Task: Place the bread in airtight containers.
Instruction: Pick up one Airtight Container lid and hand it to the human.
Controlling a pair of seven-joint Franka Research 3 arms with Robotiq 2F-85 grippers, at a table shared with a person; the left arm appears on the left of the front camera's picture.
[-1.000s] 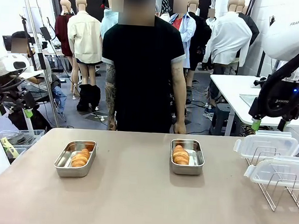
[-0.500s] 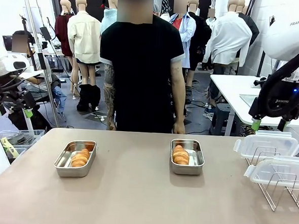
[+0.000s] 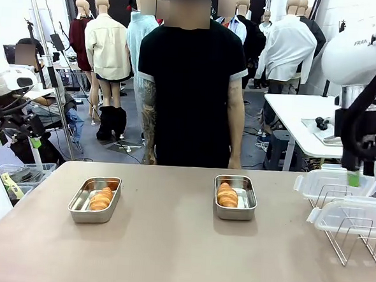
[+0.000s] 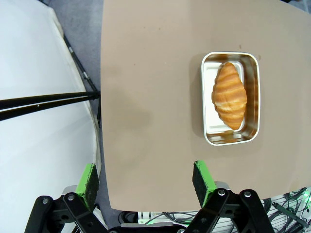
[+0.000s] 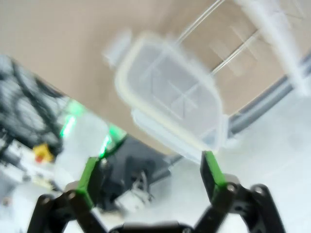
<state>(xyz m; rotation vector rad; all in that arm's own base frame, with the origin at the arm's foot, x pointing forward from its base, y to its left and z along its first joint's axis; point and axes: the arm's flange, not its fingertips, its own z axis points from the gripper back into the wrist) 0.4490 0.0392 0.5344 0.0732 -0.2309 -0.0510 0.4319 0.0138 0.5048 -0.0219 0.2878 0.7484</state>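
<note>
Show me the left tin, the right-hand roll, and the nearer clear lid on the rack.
left tin (image 3: 93, 216), front view, its near wall.
right-hand roll (image 3: 227, 195), front view, middle of its crust.
nearer clear lid (image 3: 349, 215), front view, its flat top.

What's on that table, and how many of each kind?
Croissant rolls: 2
Steel tins: 2
Clear lids: 2
Wire rack: 1
Total: 7
</note>
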